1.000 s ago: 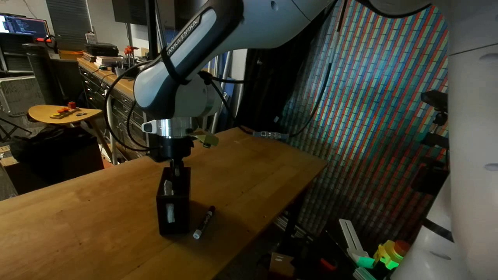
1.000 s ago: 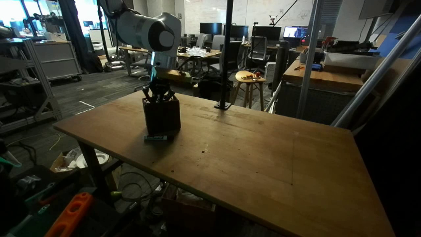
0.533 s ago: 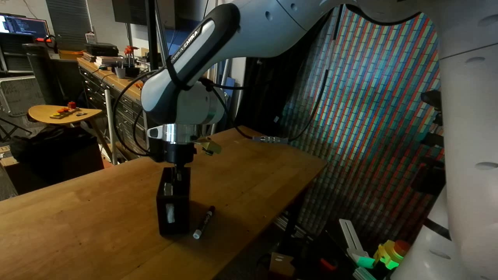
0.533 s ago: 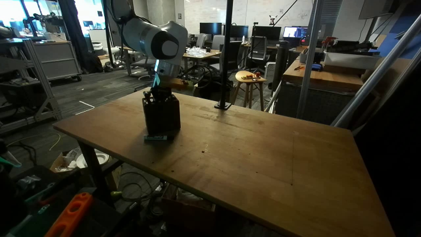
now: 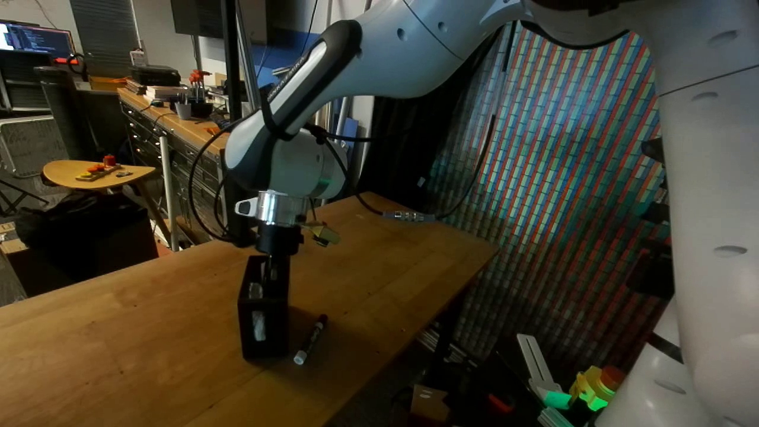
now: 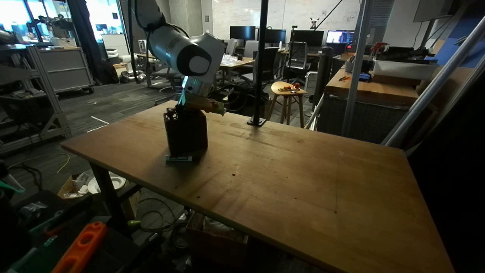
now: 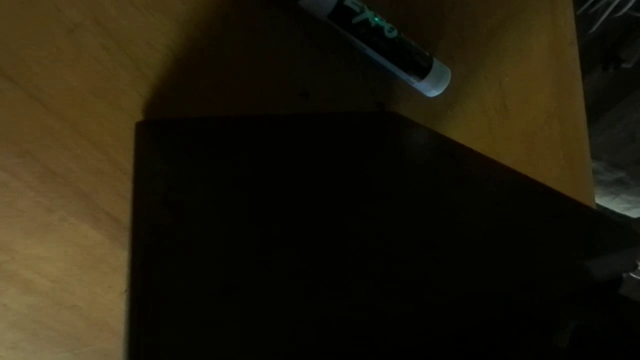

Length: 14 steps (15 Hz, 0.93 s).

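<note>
1 marker (image 7: 381, 44) beside a black box (image 7: 260, 175) on wooden tabletop (image 7: 60, 210)

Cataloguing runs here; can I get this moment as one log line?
gripper: partly inside black box | grasp: unclear | black box: upright on table | marker: lying beside box

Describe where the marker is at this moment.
In an exterior view, the marker lies on the wooden table, just picture-right of the black box; in the wrist view, it lies along the top.

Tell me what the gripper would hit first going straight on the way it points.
Probably the inside of the black box, its floor or a wall; the gripper points down into the open top. Too dark to tell which.
</note>
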Each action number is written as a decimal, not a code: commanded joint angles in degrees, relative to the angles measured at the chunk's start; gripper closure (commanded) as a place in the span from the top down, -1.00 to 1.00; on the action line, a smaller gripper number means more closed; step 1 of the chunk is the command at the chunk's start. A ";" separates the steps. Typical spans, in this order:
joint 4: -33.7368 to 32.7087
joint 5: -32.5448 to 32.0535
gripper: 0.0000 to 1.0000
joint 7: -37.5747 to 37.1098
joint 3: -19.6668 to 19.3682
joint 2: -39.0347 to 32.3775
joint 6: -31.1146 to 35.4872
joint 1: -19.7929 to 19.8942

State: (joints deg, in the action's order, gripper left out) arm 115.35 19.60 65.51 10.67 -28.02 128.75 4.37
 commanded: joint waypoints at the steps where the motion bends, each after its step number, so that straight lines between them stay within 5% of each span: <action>1: -0.35 3.71 -0.70 2.50 1.38 -5.27 2.49 1.20; 7: 0.82 6.45 -0.70 2.24 1.18 -4.16 1.85 1.40; 14: 2.66 1.96 -0.70 -2.08 0.03 3.43 -1.19 -0.70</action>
State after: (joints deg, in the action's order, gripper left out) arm 116.02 24.25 66.15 11.10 -28.33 128.61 5.21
